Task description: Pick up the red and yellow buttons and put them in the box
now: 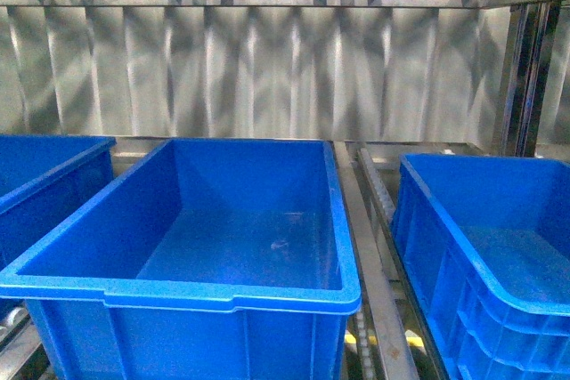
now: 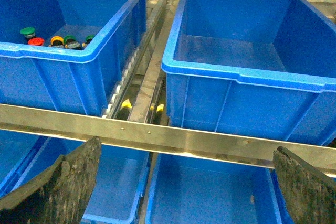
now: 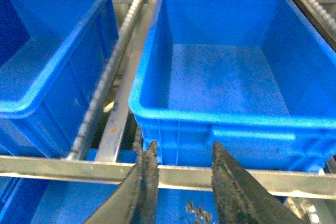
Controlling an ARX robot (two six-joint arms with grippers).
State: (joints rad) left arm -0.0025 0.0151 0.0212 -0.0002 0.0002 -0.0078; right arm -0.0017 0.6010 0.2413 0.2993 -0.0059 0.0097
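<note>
In the left wrist view a red button (image 2: pixel 35 41) and a yellow button (image 2: pixel 56 40) lie with green-capped ones (image 2: pixel 28 32) in the near corner of a blue crate (image 2: pixel 52 53). Beside it stands an empty blue box (image 2: pixel 247 74), which the front view also shows in the middle (image 1: pixel 178 291). My left gripper (image 2: pixel 184 182) is open wide and empty, below and in front of both crates, on the near side of a steel rail. My right gripper (image 3: pixel 181 156) is open and empty, in front of another empty blue crate (image 3: pixel 226 114). Neither arm shows in the front view.
A steel shelf rail (image 2: pixel 168 137) crosses in front of the crates, with roller tracks (image 3: pixel 105 82) between them. More blue crates sit on the shelf below (image 2: pixel 210 192); small grey parts (image 3: pixel 197 211) lie in one. Crates flank the middle one at left (image 1: pixel 44 175) and right (image 1: pixel 481 246).
</note>
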